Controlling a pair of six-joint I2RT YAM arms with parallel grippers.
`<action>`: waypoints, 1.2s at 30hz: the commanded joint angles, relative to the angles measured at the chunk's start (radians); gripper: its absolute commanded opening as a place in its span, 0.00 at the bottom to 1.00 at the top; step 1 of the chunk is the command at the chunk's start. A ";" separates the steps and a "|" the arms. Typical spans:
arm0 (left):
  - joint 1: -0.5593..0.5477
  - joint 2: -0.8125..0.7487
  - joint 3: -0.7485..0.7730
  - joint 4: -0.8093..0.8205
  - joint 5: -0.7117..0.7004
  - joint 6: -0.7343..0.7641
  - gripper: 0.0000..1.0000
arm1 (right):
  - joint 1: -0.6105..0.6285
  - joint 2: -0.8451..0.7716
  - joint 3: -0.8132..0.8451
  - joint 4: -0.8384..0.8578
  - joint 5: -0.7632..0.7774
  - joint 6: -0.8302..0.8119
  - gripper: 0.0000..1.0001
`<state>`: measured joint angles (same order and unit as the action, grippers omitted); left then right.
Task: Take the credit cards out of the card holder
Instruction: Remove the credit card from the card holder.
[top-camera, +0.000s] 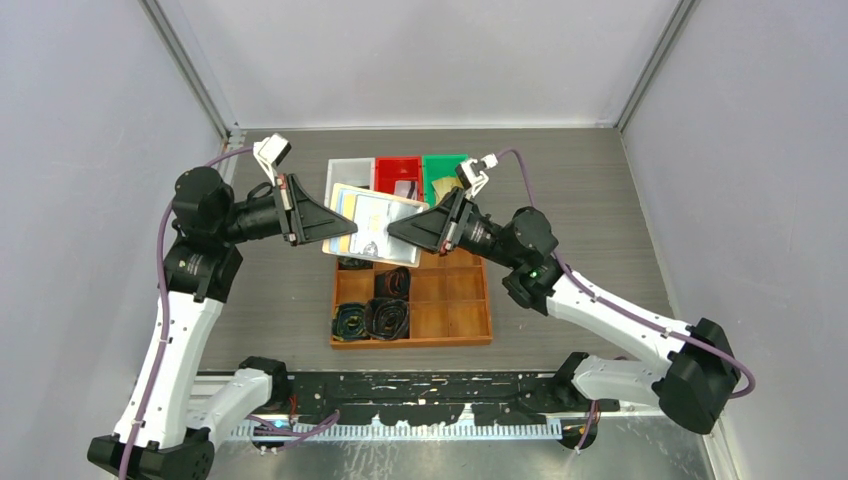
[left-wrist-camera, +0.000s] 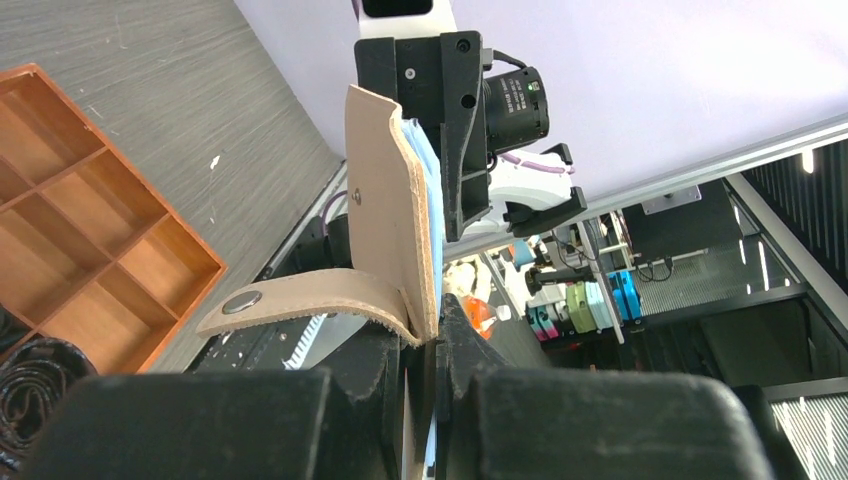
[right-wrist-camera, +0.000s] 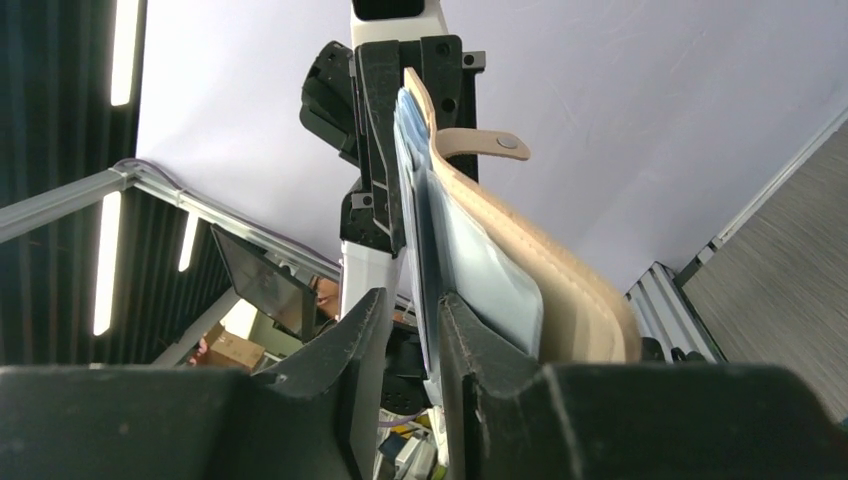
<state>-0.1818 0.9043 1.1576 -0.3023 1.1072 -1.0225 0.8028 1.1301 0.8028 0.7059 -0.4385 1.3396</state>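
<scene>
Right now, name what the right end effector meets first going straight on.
The card holder: its pockets sit inside the right end effector; beyond, probably the left end effector facing it.

Quick tally. 1 card holder (top-camera: 375, 228) over the tabletop's middle. Toward the far edge, 3 bins in a row: white bin (top-camera: 345, 170), red bin (top-camera: 397, 165), green bin (top-camera: 440, 163). 1 wooden tray (top-camera: 450, 300) just nearer than those. Coiled belts (top-camera: 388, 318) inside it: 3 clear, poss. a 4th half hidden under the holder. Robot arms (top-camera: 190, 300): 2. Credit cards: can't count 'em from here.
</scene>
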 joint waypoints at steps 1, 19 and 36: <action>0.002 -0.030 0.032 0.081 0.021 -0.020 0.00 | -0.006 0.029 0.068 0.105 -0.019 0.026 0.31; 0.003 -0.041 0.009 0.155 -0.003 -0.065 0.06 | -0.003 0.032 -0.041 0.307 0.056 0.108 0.05; 0.007 -0.042 0.014 0.096 -0.039 -0.009 0.00 | 0.022 -0.013 -0.016 0.130 0.064 0.020 0.21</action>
<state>-0.1810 0.8791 1.1511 -0.2295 1.0916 -1.0637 0.8055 1.1088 0.7277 0.8543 -0.3744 1.3994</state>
